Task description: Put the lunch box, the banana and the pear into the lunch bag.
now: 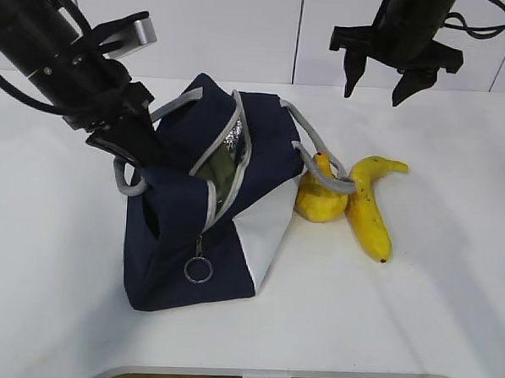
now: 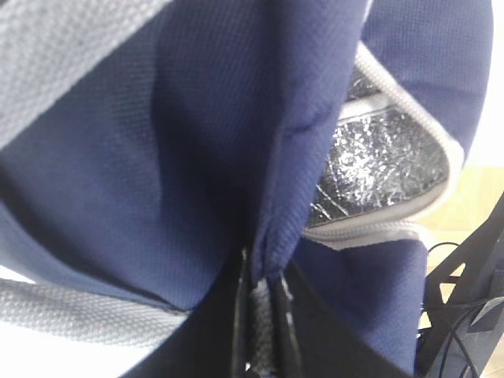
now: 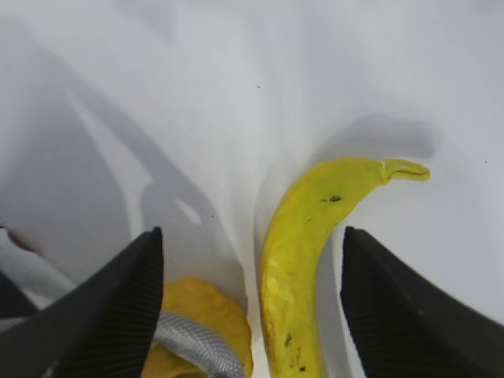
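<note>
The navy lunch bag (image 1: 178, 227) stands in the middle of the table with its zipper open. The lunch box's pale green lid (image 1: 224, 172) shows inside the opening. My left gripper (image 1: 140, 156) is shut on the bag's upper left edge. In the left wrist view it (image 2: 264, 315) pinches a fold of navy fabric (image 2: 197, 157) and a grey strip. The pear (image 1: 320, 199) lies against the bag's right side with a grey handle (image 1: 328, 174) draped over it. The banana (image 1: 368, 208) lies just right of the pear. My right gripper (image 1: 378, 81) hangs open above and behind them, holding nothing. The right wrist view shows the banana (image 3: 307, 260) and pear (image 3: 201, 311) below the wide jaws.
A metal ring pull (image 1: 198, 270) hangs at the zipper's lower end. Silver lining (image 2: 378, 165) shows inside the bag's mouth. The white table (image 1: 415, 324) ends near the front, with bare surface right of the banana. A white wall stands behind.
</note>
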{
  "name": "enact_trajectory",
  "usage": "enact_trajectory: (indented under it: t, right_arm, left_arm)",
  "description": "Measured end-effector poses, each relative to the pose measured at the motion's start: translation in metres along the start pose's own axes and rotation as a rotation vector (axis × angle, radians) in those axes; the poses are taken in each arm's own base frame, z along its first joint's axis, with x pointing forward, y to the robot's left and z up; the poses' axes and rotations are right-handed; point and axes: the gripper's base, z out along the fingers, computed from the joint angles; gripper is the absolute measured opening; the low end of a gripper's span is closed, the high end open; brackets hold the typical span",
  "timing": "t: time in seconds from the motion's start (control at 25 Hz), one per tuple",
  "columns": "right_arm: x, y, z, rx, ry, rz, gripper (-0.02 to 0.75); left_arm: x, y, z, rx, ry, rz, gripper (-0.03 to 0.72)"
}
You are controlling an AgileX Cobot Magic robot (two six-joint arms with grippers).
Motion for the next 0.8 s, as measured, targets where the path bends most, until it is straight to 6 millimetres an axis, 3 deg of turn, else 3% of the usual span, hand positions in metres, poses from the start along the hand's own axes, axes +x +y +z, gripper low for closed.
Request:
enact_trajectory:
  t: [0.44, 0.8]
  right_arm:
    - [0.005, -0.002, 0.031, 0.046, 0.059, 0.006, 0.542]
    - [0.027, -0.012, 0.069, 0.122, 0.182, 0.007, 0.542]
  left_arm:
    - [0.0, 0.0, 0.0, -0.002, 0.001, 0.001, 0.013]
    - [0.0, 0.0, 0.0, -0.002, 0.001, 0.001, 0.013]
